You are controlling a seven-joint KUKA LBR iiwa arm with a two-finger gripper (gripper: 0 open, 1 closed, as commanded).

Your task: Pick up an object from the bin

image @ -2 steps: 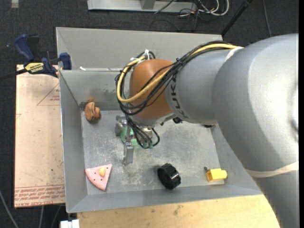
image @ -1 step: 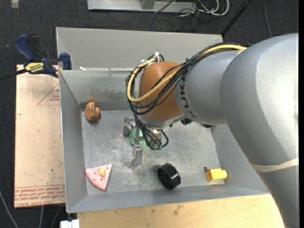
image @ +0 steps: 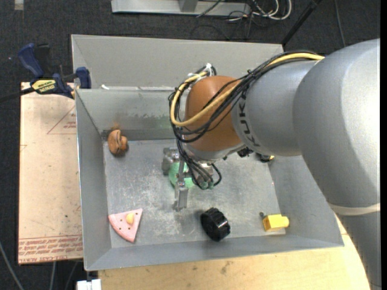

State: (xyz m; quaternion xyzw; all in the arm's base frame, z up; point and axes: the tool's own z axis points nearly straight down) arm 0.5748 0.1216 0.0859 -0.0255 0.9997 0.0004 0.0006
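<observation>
Our gripper [image: 181, 199] hangs low over the middle of the grey metal bin [image: 91, 162], with a small green plastic piece [image: 176, 173] against it at 12 o'clock. We cannot tell whether it is clenched or released. A black round cap [image: 215, 224] lies near at 4 o'clock.
</observation>
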